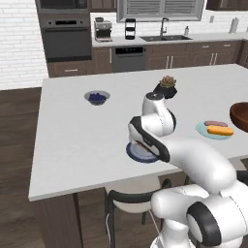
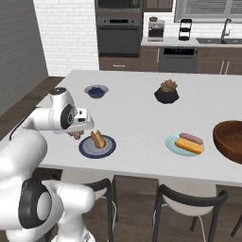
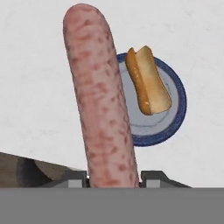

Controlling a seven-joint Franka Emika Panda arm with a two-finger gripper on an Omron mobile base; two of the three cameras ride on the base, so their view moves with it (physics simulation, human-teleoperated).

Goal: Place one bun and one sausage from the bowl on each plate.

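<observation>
hand view | gripper (image 3: 113,177) clamping sausage (image 3: 98,96) by its lower end, hanging it above navy-rimmed plate (image 3: 177,103) near worktop's front edge | bun (image 3: 148,81) lying there, so sausage is completing the pair

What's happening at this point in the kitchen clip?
The arm's end effector is shut on a sausage, holding it above the counter beside the navy-rimmed plate, which already has a bun. The teal plate has its own bun and sausage. The wooden bowl sits at the right.
</observation>
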